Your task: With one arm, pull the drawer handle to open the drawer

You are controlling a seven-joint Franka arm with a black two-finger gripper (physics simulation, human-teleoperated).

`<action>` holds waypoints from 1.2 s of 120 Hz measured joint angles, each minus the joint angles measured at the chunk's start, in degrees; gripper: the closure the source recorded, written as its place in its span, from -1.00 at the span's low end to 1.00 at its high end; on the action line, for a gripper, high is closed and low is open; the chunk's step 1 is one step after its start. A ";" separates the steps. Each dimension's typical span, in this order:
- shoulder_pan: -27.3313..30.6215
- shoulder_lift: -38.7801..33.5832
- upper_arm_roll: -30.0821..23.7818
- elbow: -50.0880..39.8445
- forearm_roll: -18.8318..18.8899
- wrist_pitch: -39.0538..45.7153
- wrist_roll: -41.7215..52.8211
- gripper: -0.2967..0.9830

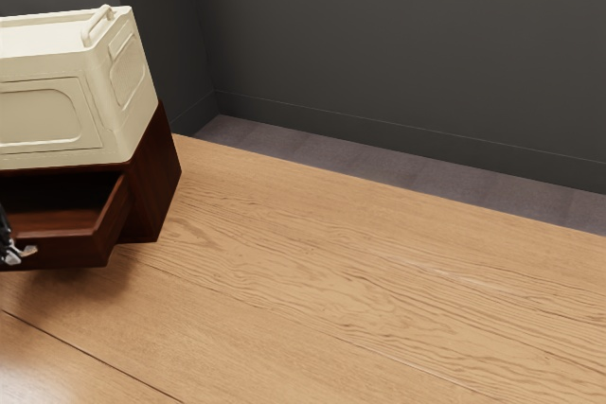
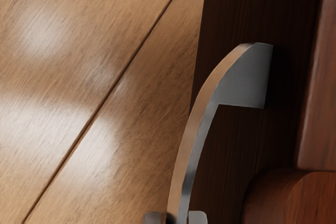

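Handle (image 2: 194,124): looked smooth metal.
Drawer (image 1: 66,252): was wood.
Table (image 1: 312,272): was wood, glossy at exterior view's seven o'clock.
Box (image 1: 47,115): looked matt.

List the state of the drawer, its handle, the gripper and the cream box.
Drawer: open, pulled out of the cabinet.
Handle: between the jaws, gripped.
Gripper: jaws shut on the handle.
Cream box: resting on the cabinet.

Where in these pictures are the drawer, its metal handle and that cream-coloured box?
Drawer (image 1: 76,251): exterior view, on its front board.
Metal handle (image 2: 242,83): wrist view, on the flat grey end of its curve.
Cream-coloured box (image 1: 43,116): exterior view, on its side panel.
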 joint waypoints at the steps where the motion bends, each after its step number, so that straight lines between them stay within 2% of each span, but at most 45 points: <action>1: 0.01 -0.06 0.01 -0.03 0.01 -0.03 0.00 0.69; 46: 0.54 -1.66 -0.01 -0.66 0.29 -1.46 0.10 0.69; 76: 0.61 -2.42 -0.04 -0.72 0.33 -1.93 0.09 0.59; 99: 1.74 -6.93 -2.45 -0.70 0.36 -4.37 0.00 0.53; 106: 2.32 -8.32 -3.83 -0.55 0.34 -5.88 -0.04 0.43; 117: 2.56 -8.90 -5.48 1.54 0.13 -8.93 -0.17 0.12; 126: 2.61 -8.83 -6.98 5.72 -0.09 -14.68 -0.22 -0.07; 144: 2.50 -7.02 -7.55 10.12 -0.43 -23.00 -0.38 -0.31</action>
